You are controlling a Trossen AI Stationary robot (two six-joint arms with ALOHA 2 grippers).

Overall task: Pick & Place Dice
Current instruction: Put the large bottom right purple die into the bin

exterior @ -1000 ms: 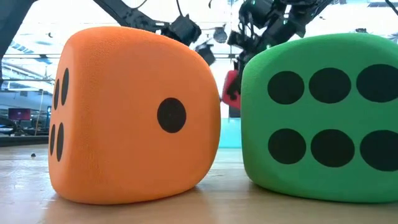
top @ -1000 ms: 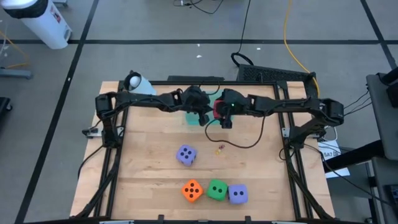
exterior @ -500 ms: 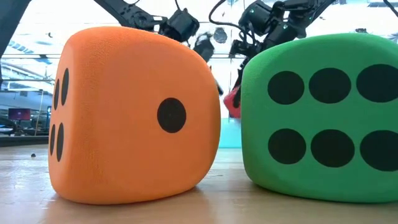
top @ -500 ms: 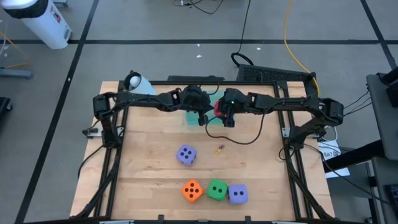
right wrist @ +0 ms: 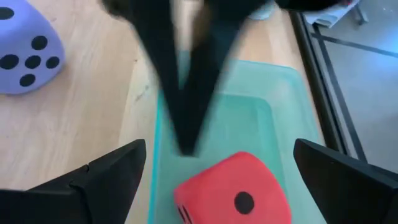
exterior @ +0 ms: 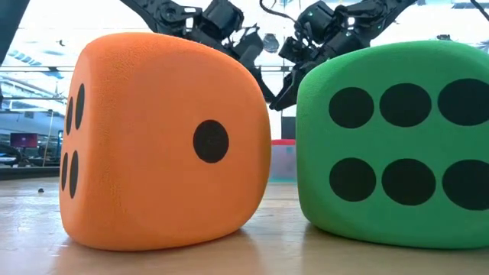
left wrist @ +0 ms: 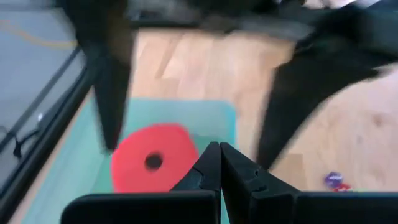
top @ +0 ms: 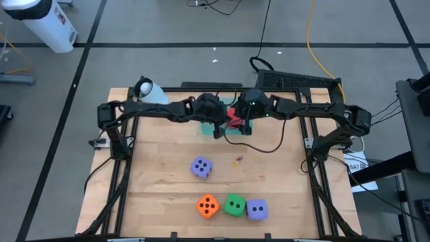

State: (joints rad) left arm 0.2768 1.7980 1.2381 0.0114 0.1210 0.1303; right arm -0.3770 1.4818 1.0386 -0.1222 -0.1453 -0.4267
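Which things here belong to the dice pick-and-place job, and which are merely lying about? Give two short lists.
Job:
red die in the teal tray
purple-blue die, mid-table
orange die
green die
second purple-blue die
right pincer, open above the red die
left pincer, shut

Lying about:
small colourful bit on the table
white container on the floor

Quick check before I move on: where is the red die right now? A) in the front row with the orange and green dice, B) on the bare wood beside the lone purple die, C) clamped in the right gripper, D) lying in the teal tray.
D: the red die lies in the teal tray, with the right gripper open above it and not gripping it.
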